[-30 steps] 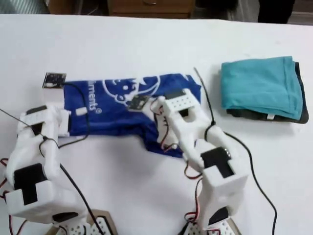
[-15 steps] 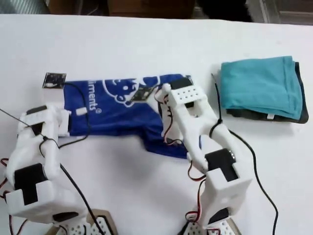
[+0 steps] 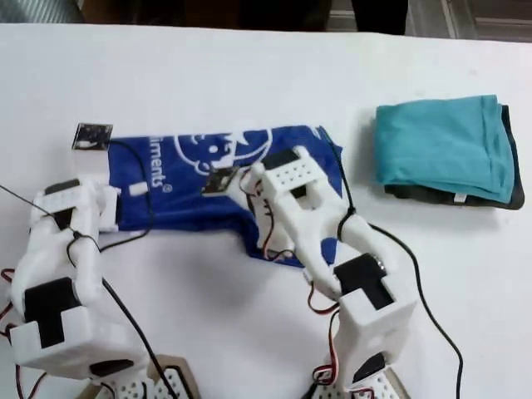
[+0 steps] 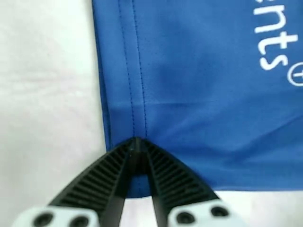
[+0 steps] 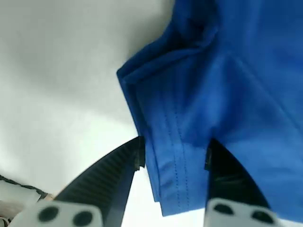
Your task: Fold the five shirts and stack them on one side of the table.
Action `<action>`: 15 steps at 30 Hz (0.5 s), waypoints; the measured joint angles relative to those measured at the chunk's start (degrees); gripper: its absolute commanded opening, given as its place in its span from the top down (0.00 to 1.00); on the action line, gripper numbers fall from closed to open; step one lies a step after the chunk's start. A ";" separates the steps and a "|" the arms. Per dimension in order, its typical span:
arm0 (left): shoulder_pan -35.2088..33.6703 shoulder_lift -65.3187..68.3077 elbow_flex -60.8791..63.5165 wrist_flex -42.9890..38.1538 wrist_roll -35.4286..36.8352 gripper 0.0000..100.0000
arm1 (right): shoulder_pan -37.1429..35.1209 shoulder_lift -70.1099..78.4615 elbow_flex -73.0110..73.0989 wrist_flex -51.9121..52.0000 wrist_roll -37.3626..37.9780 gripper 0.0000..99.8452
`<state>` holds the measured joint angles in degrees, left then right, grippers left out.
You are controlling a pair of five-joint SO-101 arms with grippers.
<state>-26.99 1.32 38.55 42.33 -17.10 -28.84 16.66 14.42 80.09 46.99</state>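
White counter [image 3: 249, 66], bare along its far side. Item one, blue shirt [image 3: 191, 187]: lies flat at centre-left, partly folded into a long band with printed lettering uppermost, and one loose flap juts toward the arms' bases at its right end. Left tool [image 4: 137, 142]: closed tight on the stitched hem at the band's left edge, probably as an anchor so the cloth does not slide during the next fold. Right tool [image 5: 173, 153]: jaws wide and astride the doubled, stitched edge of the shirt's right portion, cloth between them but not clamped – placed, by the look of it, to take that edge and carry it over. Item two, finished stack: teal folded shirt [image 3: 440, 145] squared atop a dark folded shirt [image 3: 514, 198], set at the counter's right side, apart from the blue shirt across a strip of bare counter. Edges and room: ample free surface beyond the band and on the near side between the two arms, so a fold either way has space. The rightward route is tighter – the right arm's cable hangs near the stack and could brush it.
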 measured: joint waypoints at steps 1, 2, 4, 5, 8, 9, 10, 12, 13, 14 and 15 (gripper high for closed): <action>0.00 0.00 0.00 0.00 0.00 0.97 | -0.09 -0.09 1.05 -0.79 0.00 0.79; 0.00 0.00 0.00 0.00 0.00 0.97 | -0.18 -0.18 2.02 -1.58 0.00 0.79; 0.00 0.00 0.00 0.00 0.00 0.97 | -0.18 -0.44 3.43 -2.90 0.00 0.79; 0.00 0.00 0.00 0.00 0.00 0.97 | -0.18 -0.53 4.22 -3.69 0.00 0.79; 0.00 0.00 0.00 0.00 0.00 0.97 | -0.09 -0.88 6.33 -5.80 0.00 0.79; 0.00 0.00 0.00 0.00 0.00 0.97 | -0.09 -0.97 7.03 -6.51 0.00 0.79; 0.00 0.00 0.00 0.00 0.00 0.97 | -0.18 -0.97 7.56 -7.03 0.00 0.79; 0.00 0.00 0.00 0.00 0.00 0.97 | -0.18 -1.05 8.35 -7.82 0.00 0.79; 0.00 0.00 0.00 0.00 0.00 0.97 | -0.18 -1.05 8.53 -8.09 0.00 0.79; 0.00 0.00 0.00 0.00 0.00 0.97 | -0.18 -1.05 8.53 -8.18 0.00 0.79; 0.00 0.00 0.00 0.00 0.00 0.97 | -0.18 -1.05 8.53 -8.26 0.00 0.79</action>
<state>-26.99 1.32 38.55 42.33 -17.10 -29.01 15.60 22.95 71.82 46.99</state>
